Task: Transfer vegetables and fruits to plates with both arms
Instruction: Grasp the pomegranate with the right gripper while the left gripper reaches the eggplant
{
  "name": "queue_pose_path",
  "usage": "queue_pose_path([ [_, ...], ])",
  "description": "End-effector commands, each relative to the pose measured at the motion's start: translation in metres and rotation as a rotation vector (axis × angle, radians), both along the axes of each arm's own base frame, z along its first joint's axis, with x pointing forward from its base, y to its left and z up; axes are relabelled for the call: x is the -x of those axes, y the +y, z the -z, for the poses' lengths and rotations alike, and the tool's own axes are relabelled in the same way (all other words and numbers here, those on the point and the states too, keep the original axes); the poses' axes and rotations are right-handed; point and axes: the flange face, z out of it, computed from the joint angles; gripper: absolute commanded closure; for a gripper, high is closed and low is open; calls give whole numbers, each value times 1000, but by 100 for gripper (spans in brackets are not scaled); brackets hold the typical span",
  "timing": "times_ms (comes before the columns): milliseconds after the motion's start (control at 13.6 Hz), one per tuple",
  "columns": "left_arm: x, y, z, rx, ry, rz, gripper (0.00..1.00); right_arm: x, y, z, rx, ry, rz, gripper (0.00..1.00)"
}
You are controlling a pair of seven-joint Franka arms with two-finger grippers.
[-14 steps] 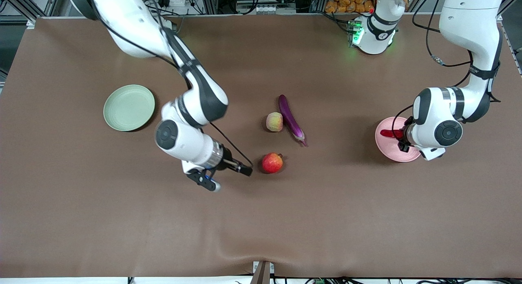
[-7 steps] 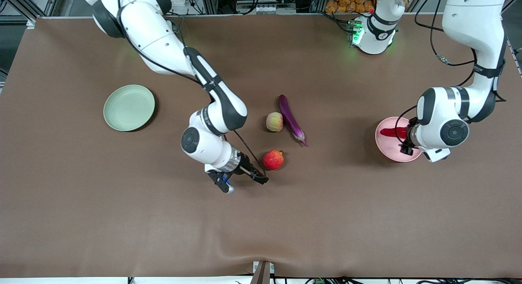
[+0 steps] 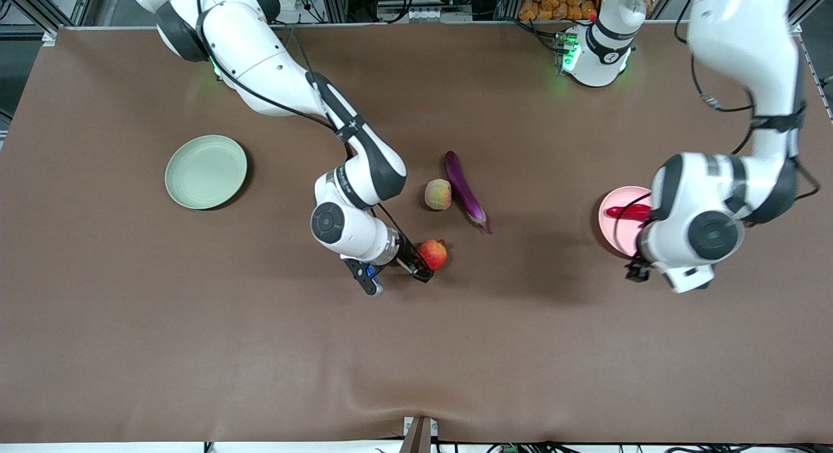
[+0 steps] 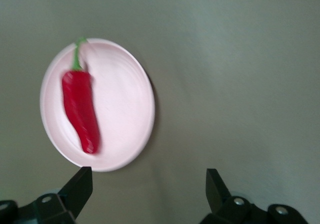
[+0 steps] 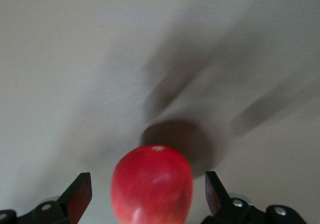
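The pomegranate (image 3: 435, 254) sits on the table, nearer the front camera than the peach (image 3: 438, 194) and the purple eggplant (image 3: 464, 189). My right gripper (image 3: 420, 265) is low and open, with one finger on each side of the pomegranate (image 5: 152, 184); the right wrist view shows a gap on both sides of the fruit in the gripper (image 5: 147, 184). The red chili (image 3: 626, 212) lies on the pink plate (image 3: 612, 232). My left gripper (image 3: 634, 269) hangs open and empty over the table beside that plate's rim. The left wrist view shows the gripper (image 4: 148, 180), the chili (image 4: 80, 111) and the plate (image 4: 125, 108).
The pale green plate (image 3: 205, 172) stands toward the right arm's end of the table with nothing on it. The peach and eggplant lie side by side at mid-table. The brown mat (image 3: 416, 362) covers the table.
My right gripper has moved to the pomegranate and now straddles it. My left gripper has drawn up and off the pink plate, and the chili stays on the plate.
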Motion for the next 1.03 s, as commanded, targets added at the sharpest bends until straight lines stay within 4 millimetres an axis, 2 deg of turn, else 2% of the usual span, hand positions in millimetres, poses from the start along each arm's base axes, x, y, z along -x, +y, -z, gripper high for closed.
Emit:
queue_pose_path([
  [0, -12, -45, 21, -61, -10, -26, 0, 4, 14, 6, 27, 1, 13, 0],
  [73, -14, -62, 23, -67, -27, -42, 0, 3, 17, 6, 23, 0, 22, 0],
  [220, -18, -73, 23, -61, -56, -49, 0, 4, 27, 3, 13, 1, 39, 0],
  [294, -18, -88, 20, -52, -73, -29, 0, 6, 29, 4, 15, 1, 39, 0],
  [514, -5, -129, 15, -40, -77, 67, 0, 12, 36, 14, 18, 4, 36, 0],
  [734, 1, -148, 12, 7, -55, 179, 0, 22, 50, 23, 13, -17, 33, 0],
  [808, 2, -152, 13, 22, -55, 195, 0, 22, 49, 27, 18, -15, 32, 0],
  [881, -2, -147, 11, 65, -58, 189, 0, 23, 49, 29, 17, -15, 27, 10],
  [955, -7, -138, 8, 140, -42, 203, 0, 23, 49, 29, 17, -17, 22, 62],
])
